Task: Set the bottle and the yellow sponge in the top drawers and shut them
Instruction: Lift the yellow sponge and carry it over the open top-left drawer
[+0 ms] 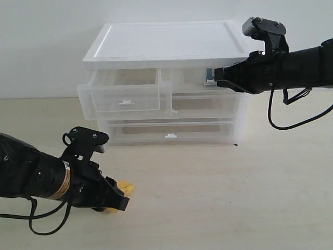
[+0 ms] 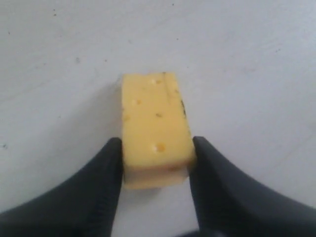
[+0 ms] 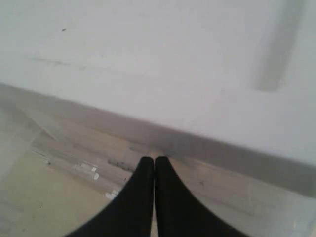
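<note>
The left gripper (image 1: pixel 121 199) is lying low over the desk (image 1: pixel 234 198), and its jaws are pressing on the yellow sponge (image 2: pixel 154 123) from both sides. They are gripping only its near end, so most of the block is sticking out ahead of the fingertips and resting flat on the desk. From where I stand the arm is covering nearly all of it, with just a yellow corner peeping past the jaws. The right gripper (image 1: pixel 219 82) is reaching in under the lid of the cabinet (image 1: pixel 166 44) with its jaws pinched together on nothing, tips touching. Just ahead of them the bottle (image 1: pixel 209 76) is showing only as a sliver of teal inside the top-right drawer (image 1: pixel 187 78). Its cap and the rest are hiding behind the cloudy plastic and the arm. I cannot tell whether that drawer is sitting fully in. The top-left drawer (image 1: pixel 125 92), well away from both pairs of jaws, is standing pulled out. Its inside is hard to read through the plastic.
</note>
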`<state>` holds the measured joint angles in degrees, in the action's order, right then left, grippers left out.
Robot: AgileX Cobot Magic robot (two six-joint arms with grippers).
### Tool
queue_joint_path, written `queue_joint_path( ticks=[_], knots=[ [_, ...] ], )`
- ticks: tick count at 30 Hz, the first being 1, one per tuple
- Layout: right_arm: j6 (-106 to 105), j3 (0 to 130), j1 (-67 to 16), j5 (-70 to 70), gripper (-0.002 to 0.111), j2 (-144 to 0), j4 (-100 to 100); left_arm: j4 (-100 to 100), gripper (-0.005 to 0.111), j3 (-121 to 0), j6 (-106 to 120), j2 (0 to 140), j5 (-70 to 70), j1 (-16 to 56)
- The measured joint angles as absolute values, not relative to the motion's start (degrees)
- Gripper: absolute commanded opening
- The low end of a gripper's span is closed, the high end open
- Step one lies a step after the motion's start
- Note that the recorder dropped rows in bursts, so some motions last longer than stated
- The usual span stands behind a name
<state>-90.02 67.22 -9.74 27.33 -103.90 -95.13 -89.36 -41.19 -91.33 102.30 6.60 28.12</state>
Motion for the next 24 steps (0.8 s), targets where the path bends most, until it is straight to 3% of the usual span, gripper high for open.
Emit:
queue_joint_path(
  ticks=[9, 13, 24],
  knots=[
    [-90.0, 67.2, -9.7, 27.2, 0.000, -103.9, -95.0, -98.2, 0.004, -41.2, -92.3, 86.6, 16.4, 28.3],
    [-90.0, 67.2, -9.7, 27.2, 0.000, -103.9, -95.0, -99.8, 0.004, -41.5, -91.5, 79.7, 10.4, 28.4],
    [-90.0, 67.2, -9.7, 27.1, 0.000, -103.9, -94.9, -100.1, 0.004, -54.4, -74.1, 79.7, 6.7, 26.8]
  ],
)
